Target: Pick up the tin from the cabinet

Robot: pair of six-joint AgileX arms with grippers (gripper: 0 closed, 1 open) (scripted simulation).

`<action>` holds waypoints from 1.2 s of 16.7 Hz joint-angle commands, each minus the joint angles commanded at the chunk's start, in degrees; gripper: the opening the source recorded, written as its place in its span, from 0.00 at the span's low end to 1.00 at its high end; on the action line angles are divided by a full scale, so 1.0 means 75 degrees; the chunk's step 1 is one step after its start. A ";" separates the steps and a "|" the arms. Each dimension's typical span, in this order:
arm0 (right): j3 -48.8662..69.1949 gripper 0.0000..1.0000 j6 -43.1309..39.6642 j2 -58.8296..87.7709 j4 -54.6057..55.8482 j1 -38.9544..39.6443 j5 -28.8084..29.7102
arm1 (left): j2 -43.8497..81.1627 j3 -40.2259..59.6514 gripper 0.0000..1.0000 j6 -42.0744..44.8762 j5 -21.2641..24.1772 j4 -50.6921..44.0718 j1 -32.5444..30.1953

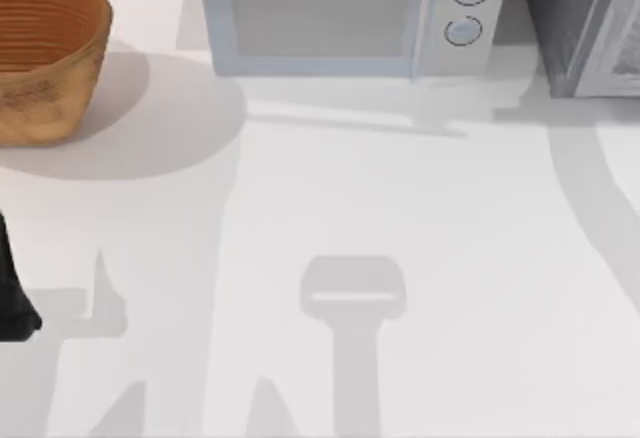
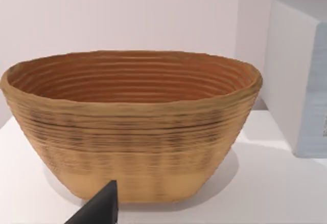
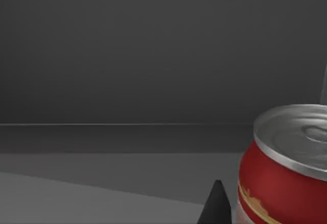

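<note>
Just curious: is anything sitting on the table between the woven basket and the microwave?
No. The top view shows bare white table between the basket and the microwave.

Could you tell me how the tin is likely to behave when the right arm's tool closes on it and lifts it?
The tin looks like rigid metal with a ribbed silvery top, so it should probably hold its shape under a squeeze. Its smooth, glossy red wall may be slippery. It stands upright, but being round it would likely roll if tipped over.

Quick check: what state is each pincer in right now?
Left pincer: cannot be told; it faces the basket.
Right pincer: cannot be told; it sits beside the tin.
</note>
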 joint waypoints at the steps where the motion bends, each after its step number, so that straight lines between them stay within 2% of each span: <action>1: -0.0323 0.00 -0.0002 -0.0225 0.0117 -0.0047 -0.0050 | 0.0000 0.0000 1.00 0.0000 0.0000 0.0000 0.0000; 5: -0.2383 0.00 -0.0014 -0.1560 0.0790 -0.0324 -0.0362 | 0.0000 0.0000 1.00 0.0000 0.0000 0.0000 0.0000; 15: -0.9979 0.00 -0.0082 -0.6343 0.3085 -0.1401 -0.1519 | 0.0000 0.0000 1.00 0.0000 0.0000 0.0000 0.0000; 20: -1.2853 0.00 -0.0099 -0.8375 0.4072 -0.1841 -0.2016 | 0.0000 0.0000 1.00 0.0000 0.0000 0.0000 0.0000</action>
